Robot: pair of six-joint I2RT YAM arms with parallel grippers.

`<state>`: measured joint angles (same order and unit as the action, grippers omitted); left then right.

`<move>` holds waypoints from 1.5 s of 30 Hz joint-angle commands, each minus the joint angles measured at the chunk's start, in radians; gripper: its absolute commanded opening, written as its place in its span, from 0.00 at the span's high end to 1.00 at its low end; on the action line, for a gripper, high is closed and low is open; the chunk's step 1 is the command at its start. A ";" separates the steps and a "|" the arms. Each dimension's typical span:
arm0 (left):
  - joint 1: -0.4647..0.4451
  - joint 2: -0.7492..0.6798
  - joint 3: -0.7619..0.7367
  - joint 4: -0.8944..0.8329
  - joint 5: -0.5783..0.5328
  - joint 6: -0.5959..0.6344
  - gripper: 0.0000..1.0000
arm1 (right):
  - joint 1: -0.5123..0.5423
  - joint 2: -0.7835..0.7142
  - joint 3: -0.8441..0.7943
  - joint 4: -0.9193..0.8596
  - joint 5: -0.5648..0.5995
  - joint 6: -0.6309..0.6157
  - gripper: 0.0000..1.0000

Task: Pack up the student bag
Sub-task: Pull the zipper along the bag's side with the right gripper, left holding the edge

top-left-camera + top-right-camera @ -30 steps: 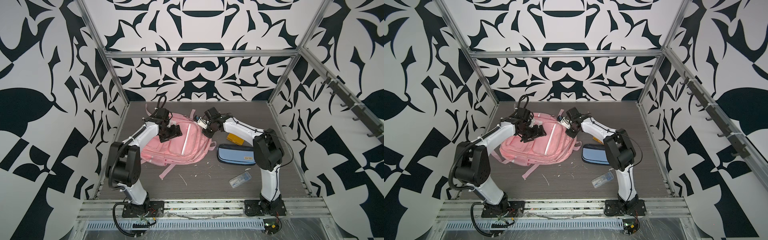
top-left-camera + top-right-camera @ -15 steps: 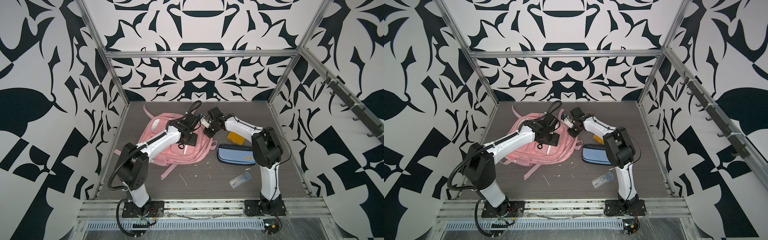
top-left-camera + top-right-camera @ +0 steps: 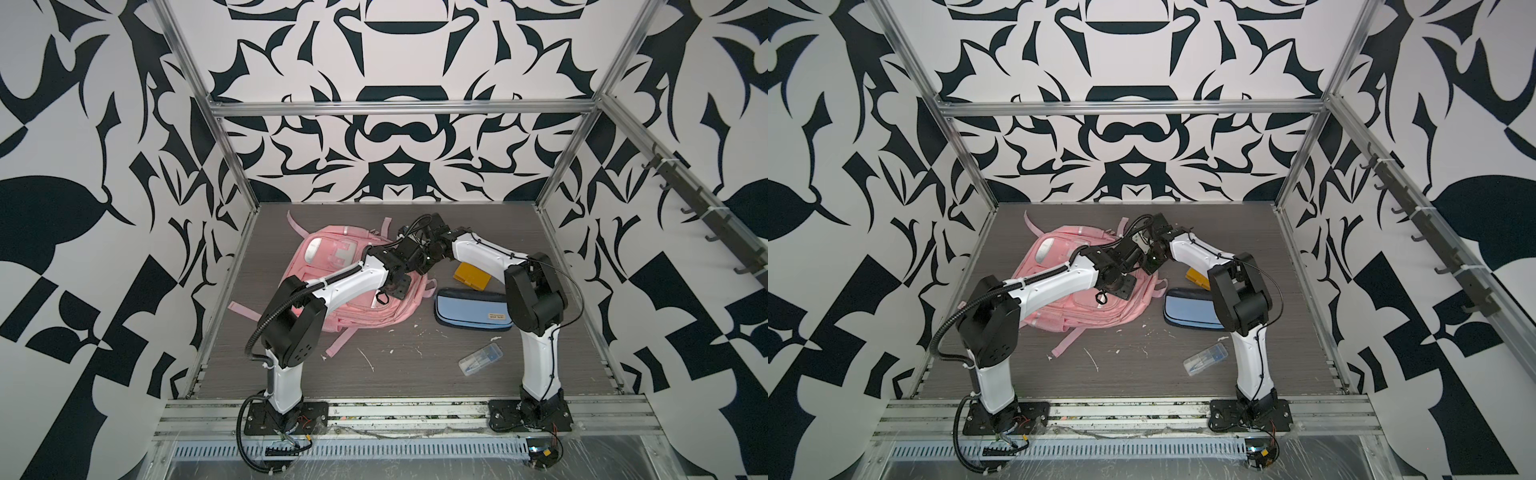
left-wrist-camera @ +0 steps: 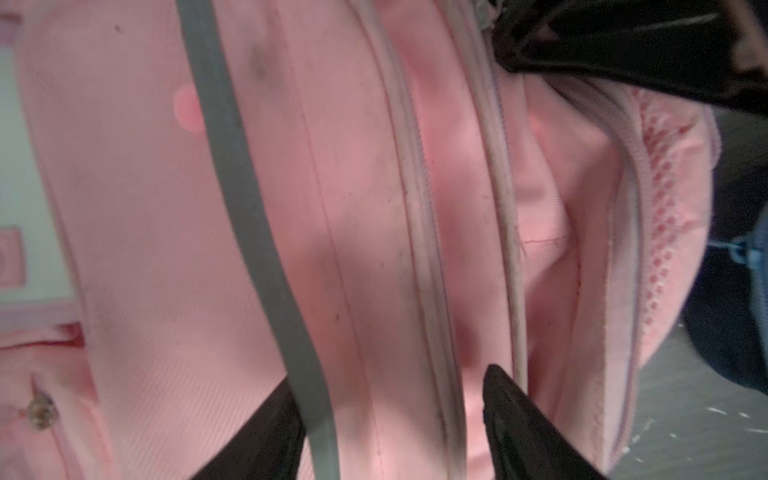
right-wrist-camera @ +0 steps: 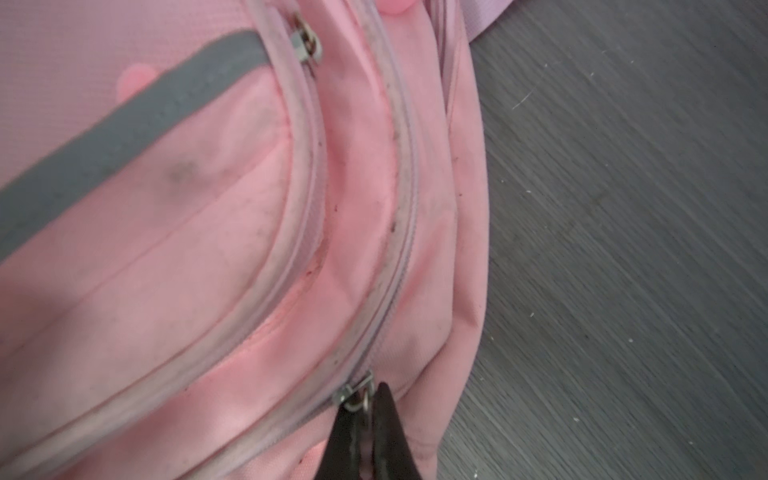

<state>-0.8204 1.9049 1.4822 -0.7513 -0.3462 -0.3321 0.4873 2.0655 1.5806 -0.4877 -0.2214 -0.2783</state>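
Observation:
The student bag (image 3: 332, 257) (image 3: 1059, 253) is a big pink backpack lying flat at the table's middle left. My left arm reaches across it, with the left gripper (image 3: 397, 291) (image 3: 1119, 286) low over its right half. In the left wrist view the left gripper (image 4: 390, 386) is open, its jaws astride a ridge of pink fabric (image 4: 166, 208) with a grey strip (image 4: 249, 208) and a zip line. The right gripper (image 3: 415, 255) (image 3: 1152, 262) sits at the bag's far right edge. In the right wrist view the right gripper (image 5: 365, 395) is shut on a metal zip pull (image 5: 358, 395) of the bag (image 5: 166, 249).
A light-blue and navy pencil case (image 3: 471, 309) (image 3: 1187, 309) lies right of the bag. A small orange box (image 3: 471, 276) lies behind it and a clear plastic case (image 3: 481, 359) in front. Loose pink straps (image 3: 338, 345) trail toward the front. White scraps dot the table.
My left arm swung from the bag's left side across to its right half, and its jaws narrowed. The right gripper stayed shut at the bag's far right edge.

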 commanded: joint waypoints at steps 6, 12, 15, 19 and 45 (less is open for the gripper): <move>-0.030 0.062 0.028 -0.019 -0.119 0.039 0.67 | -0.026 -0.054 -0.008 -0.004 0.015 0.031 1.00; 0.032 -0.015 -0.025 0.029 0.026 -0.054 1.00 | -0.026 -0.084 -0.046 0.016 0.006 0.017 1.00; 0.097 -0.062 -0.044 0.051 0.141 -0.104 1.00 | -0.025 -0.122 -0.085 0.036 -0.029 -0.017 1.00; 0.233 -0.142 -0.090 0.122 0.337 -0.210 1.00 | 0.000 -0.194 -0.132 0.036 -0.052 -0.092 1.00; 0.461 -0.162 0.009 0.380 0.700 -0.631 1.00 | 0.375 -0.373 -0.278 0.036 0.080 -0.128 1.00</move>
<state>-0.4015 1.7901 1.4296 -0.5053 0.3847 -0.8513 0.8490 1.7351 1.3201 -0.4362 -0.0696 -0.4397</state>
